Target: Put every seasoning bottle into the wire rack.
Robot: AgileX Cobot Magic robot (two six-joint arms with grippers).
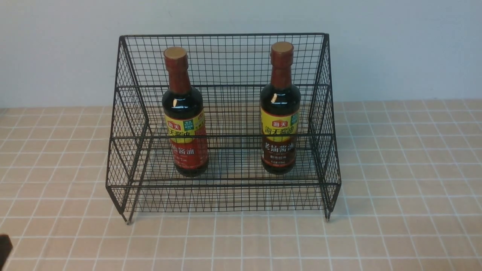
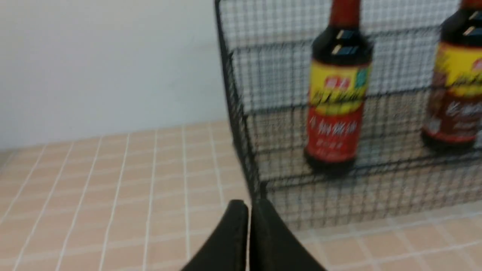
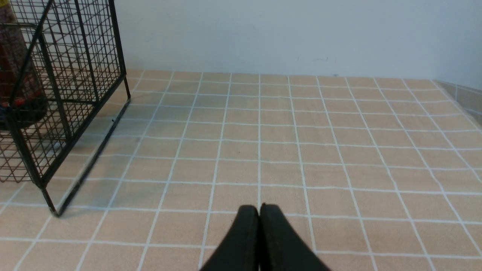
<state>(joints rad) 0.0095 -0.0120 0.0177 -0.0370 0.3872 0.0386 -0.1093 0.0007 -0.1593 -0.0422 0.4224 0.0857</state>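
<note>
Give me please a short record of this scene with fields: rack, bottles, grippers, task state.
rack: wire rack stands on the tiled table
bottles: red-label bottle on the robot's left and brown-label bottle on its right, both upright inside the rack
grippers: left gripper shut, empty; right gripper shut, empty
task state: both bottles placed

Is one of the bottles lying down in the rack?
No, both seasoning bottles stand upright inside the wire rack.

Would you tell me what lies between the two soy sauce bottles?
Nothing: front view shows only bare rack mesh between red-label bottle and brown-label bottle.
</note>
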